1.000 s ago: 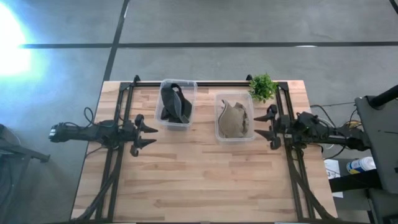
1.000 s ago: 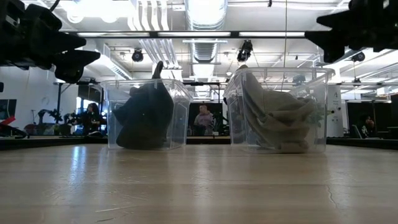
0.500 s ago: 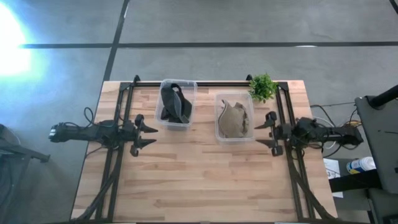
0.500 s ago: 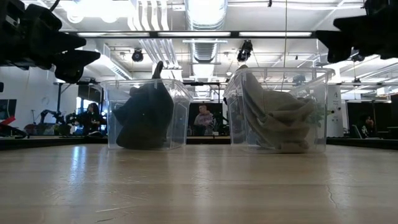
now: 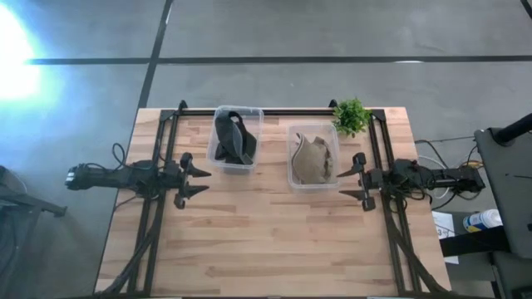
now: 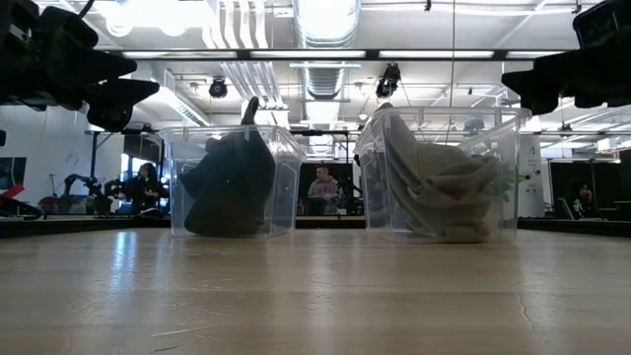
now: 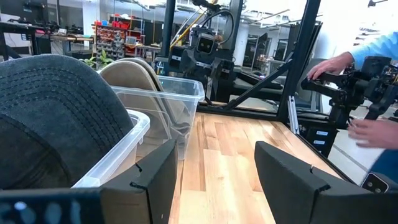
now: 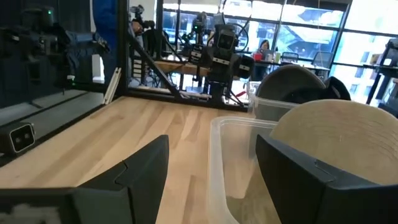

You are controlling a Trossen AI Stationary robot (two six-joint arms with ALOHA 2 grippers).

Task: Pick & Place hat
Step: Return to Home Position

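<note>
A dark grey hat (image 5: 233, 139) sits in a clear plastic bin (image 5: 218, 161) at the table's far left-middle; it also shows in the low view (image 6: 229, 182) and the left wrist view (image 7: 56, 118). A tan hat (image 5: 313, 161) fills a second clear bin (image 5: 292, 181), seen too in the low view (image 6: 434, 192) and the right wrist view (image 8: 336, 140). My left gripper (image 5: 199, 180) hovers open just left of the dark hat's bin. My right gripper (image 5: 352, 183) hovers open just right of the tan hat's bin. Neither touches anything.
A small green potted plant (image 5: 351, 116) stands at the far right corner. Black frame rails (image 5: 163, 158) run along both table sides. Bare wood (image 5: 266, 241) spreads across the near half. A person's hand (image 7: 333, 62) shows beyond the table in the left wrist view.
My right gripper has drawn back toward the table's near edge and slightly right, away from the tan hat's bin, staying open. The left arm and both hats have kept still.
</note>
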